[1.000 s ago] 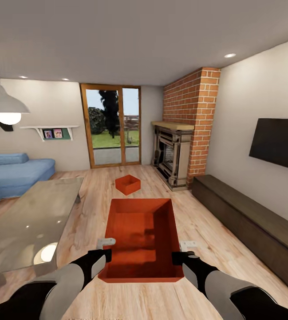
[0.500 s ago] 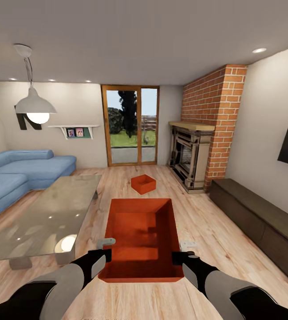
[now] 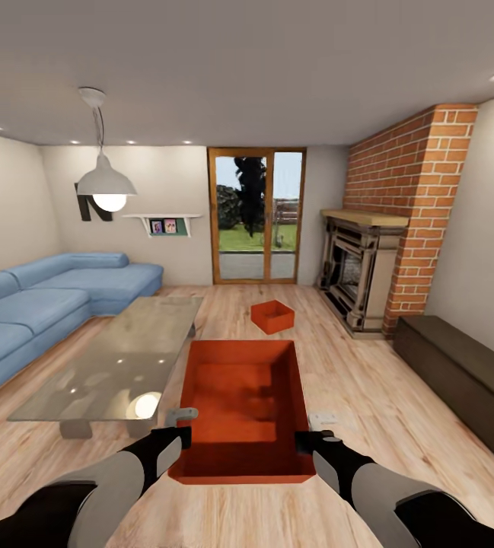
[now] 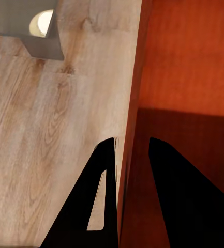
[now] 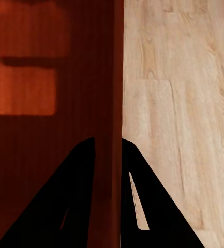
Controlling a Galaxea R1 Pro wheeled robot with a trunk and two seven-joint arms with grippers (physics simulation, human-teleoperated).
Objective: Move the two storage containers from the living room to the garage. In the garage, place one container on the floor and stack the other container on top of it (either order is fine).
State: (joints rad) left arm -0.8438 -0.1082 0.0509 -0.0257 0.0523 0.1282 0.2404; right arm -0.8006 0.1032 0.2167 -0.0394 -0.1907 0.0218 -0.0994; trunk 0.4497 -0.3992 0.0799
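Held bin: I have the orange-red lidless rectangular storage container at 12 o'clock, carried above the light wood plank floor, long axis pointing away from me.
Left gripper: pinching the bin's left wall.
Right gripper: pinching the right wall.
Second bin: a smaller-looking orange-red container sits on the planks at 12 o'clock, well beyond, equally far from both arms.
Room: living room; garage not in sight.

Home living room — blue sofa, brick fireplace.
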